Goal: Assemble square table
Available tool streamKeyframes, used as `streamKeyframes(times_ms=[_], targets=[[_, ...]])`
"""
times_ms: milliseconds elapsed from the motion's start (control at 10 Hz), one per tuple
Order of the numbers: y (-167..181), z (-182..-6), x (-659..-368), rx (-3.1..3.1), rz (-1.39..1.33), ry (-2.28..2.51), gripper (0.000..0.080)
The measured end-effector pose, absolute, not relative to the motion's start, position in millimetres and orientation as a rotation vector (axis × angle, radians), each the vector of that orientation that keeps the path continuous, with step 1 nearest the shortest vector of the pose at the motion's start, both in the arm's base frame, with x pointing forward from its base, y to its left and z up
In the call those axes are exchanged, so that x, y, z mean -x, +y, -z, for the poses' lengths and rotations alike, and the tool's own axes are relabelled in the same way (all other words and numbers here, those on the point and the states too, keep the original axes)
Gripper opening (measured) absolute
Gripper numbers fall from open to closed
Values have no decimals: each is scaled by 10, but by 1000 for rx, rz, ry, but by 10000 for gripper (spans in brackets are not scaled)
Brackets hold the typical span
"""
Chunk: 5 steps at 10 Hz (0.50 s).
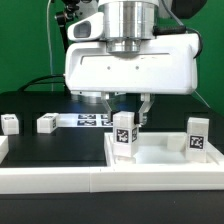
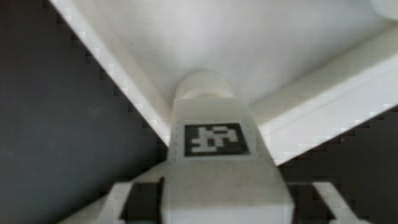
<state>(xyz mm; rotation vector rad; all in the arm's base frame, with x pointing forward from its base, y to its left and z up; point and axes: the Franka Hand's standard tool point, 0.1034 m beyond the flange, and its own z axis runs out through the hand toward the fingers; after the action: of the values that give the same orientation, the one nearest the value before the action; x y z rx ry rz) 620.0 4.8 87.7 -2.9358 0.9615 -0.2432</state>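
1. My fingers (image 1: pixel 144 106): pinching the held leg (image 1: pixel 124 135) by two opposite sides.
2. Held leg: upright, inside the tabletop (image 1: pixel 165 158), at its corner on the exterior view's left.
3. Second leg (image 1: pixel 197 136): upright on the tabletop's far side from the held leg.
4. Two loose legs (image 1: pixel 46 123): on the black surface (image 1: pixel 60 150), off the tabletop.

1. Tabletop (image 1: pixel 160 150): white rimmed square tray, flat at 4 o'clock in the exterior view.
2. First leg (image 1: pixel 124 135): tagged white block, upright at its 9 o'clock corner, gripped by the claw (image 1: pixel 127 110).
3. Second leg (image 1: pixel 197 137): upright at its 3 o'clock side.
4. Third leg (image 1: pixel 46 123), fourth leg (image 1: pixel 10 123): on the table, 9 o'clock.
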Motion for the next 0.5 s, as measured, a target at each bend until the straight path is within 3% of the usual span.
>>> streamKeyframes(times_ms=[500], targets=[[110, -870, -6191, 2670, 222, 1528, 293]])
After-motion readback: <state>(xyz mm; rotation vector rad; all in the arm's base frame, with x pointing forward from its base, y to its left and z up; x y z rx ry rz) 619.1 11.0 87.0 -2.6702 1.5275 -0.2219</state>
